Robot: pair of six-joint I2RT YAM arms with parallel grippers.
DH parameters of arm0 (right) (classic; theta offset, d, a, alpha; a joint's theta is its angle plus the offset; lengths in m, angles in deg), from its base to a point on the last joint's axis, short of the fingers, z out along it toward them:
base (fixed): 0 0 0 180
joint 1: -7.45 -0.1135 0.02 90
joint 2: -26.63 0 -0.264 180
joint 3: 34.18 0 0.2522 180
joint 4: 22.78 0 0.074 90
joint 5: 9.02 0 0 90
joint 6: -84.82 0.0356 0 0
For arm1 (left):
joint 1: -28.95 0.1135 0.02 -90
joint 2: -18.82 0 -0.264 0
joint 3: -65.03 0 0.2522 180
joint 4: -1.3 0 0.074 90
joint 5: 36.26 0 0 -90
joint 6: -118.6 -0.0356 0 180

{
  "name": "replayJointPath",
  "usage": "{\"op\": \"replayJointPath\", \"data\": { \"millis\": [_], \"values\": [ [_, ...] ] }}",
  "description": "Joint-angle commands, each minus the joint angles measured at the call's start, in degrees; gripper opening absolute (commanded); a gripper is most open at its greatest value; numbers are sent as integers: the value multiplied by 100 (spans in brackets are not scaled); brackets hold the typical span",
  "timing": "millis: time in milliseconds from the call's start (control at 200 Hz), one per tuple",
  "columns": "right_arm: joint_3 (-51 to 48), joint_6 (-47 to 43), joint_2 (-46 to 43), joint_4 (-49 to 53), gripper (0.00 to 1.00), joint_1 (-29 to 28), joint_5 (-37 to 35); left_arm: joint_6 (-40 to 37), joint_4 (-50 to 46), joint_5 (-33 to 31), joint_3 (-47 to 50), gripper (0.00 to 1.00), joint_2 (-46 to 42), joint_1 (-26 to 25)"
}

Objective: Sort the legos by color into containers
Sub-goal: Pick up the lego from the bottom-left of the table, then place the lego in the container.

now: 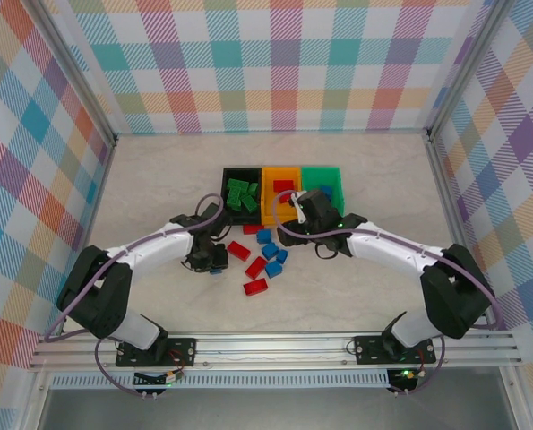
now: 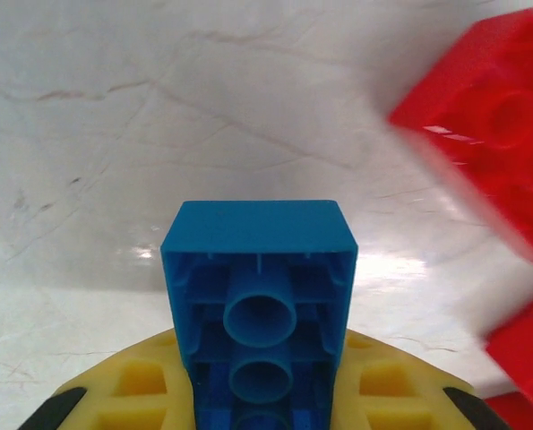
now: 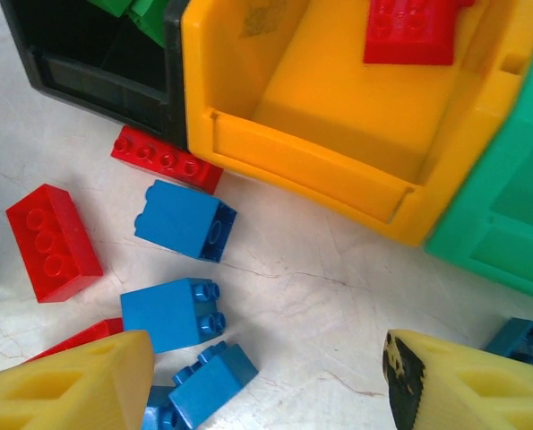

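No legible text, labels, brands or numbers in any view; worn patch (image 3: 266, 16) on orange bin (image 3: 329, 107) wall unreadable

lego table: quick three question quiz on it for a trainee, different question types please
1. True or false: the left end effector is shut on a small blue studded plastic brick.
2. Which bricks lie in the black open-top plastic bin? A red, B green, C blue.
3. Fill in: the orange open-top plastic bin holds a ___ brick.
Key: 1 true; 2 B, green plastic bricks; 3 red plastic brick.
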Motion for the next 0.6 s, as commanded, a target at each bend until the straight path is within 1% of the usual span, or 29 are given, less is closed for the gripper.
{"op": "replayJointPath", "data": {
  "millis": [0, 120, 240, 390, 595],
  "values": [
    [-190, 12, -401, -218, 70, 228, 67, 63, 157, -132, -377, 18, -318, -178],
    [-450, 188, -707, -283, 70, 637, 256, 22, 515, -159, -783, 19, -339, -347],
    [-746, 376, -1000, -391, 70, 1086, 392, -83, 818, -71, -1333, 18, -9, -470],
    [-1028, 526, -1221, -485, 70, 1485, 433, -314, 825, 75, -2374, 18, 850, -620],
    [-1352, 787, -1393, -721, 71, 2032, 679, -609, 733, 467, -3992, 19, 2229, -892]
  ]
}}
